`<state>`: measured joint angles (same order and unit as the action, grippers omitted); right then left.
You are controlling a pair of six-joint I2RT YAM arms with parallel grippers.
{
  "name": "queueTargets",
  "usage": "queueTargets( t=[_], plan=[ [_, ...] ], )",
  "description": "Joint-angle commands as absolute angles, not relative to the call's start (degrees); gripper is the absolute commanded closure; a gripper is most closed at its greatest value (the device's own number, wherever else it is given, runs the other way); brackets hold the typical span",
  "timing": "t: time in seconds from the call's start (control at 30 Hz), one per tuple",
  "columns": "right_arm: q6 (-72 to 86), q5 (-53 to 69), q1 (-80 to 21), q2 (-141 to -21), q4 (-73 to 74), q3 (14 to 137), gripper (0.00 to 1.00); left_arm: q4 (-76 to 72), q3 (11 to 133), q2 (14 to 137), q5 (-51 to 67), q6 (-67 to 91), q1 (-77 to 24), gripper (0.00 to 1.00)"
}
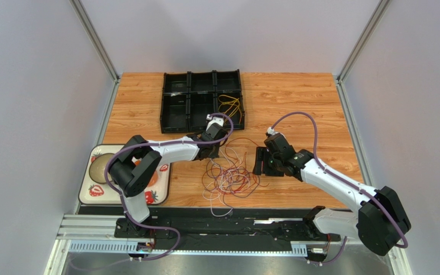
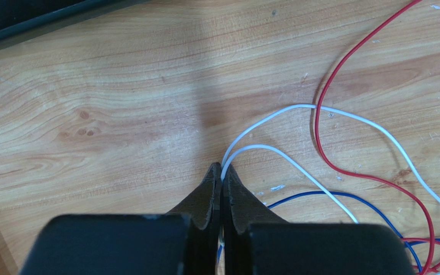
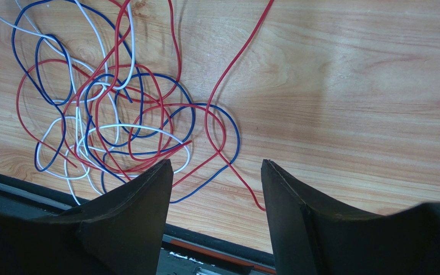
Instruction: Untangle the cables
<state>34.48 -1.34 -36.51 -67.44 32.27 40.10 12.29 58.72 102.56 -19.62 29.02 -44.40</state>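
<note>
Wood-grain table [image 1: 297,103], grey walls on either side, and the cables [image 1: 231,179] sit in a loose knot mid-table toward the near edge, with red, blue and white loops crossing every which way. The left pincer [image 2: 222,168] is pressed together on a white cable [image 2: 274,150]. Two white strands come out from between its tips and sweep off to the right in its wrist view, meeting a red cable [image 2: 318,126] on the way (which one lies on top, I can't tell).

Here's the relation that matters. From overhead, the knot lies just to the near right of the left pincer, so the white line's long run points from the pinch straight into the heap. Drawing it free looks like a pull to the far left, away from the tangle.

The right pincer [image 3: 216,166] is spread wide and gripping nothing, hovering just beside the knot's right edge. The heap is to its left, and one red strand trails under the gap between its fingers. It's the nearer arm to the bulk of the loops, well placed to pin them down or pick off that red end.

At the far side, a black tray [image 1: 163,109] has a yellow cable [image 1: 230,105] in its near-right compartment, apart from the knot.
</note>
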Motion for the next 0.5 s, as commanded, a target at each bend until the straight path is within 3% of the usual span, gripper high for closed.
queueTargets(
  t=[0.0, 0.47],
  plan=[
    [34.6, -0.9, -36.8, -67.7, 30.1, 40.6, 0.38, 12.8, 59.0, 104.6, -18.4, 29.0, -44.0, 1.00],
    [36.8, 6.9, -36.9, -69.3, 27.2, 45.1, 0.38, 25.9, 68.9, 81.4, -17.2, 23.8, -44.1, 1.00]
  ],
)
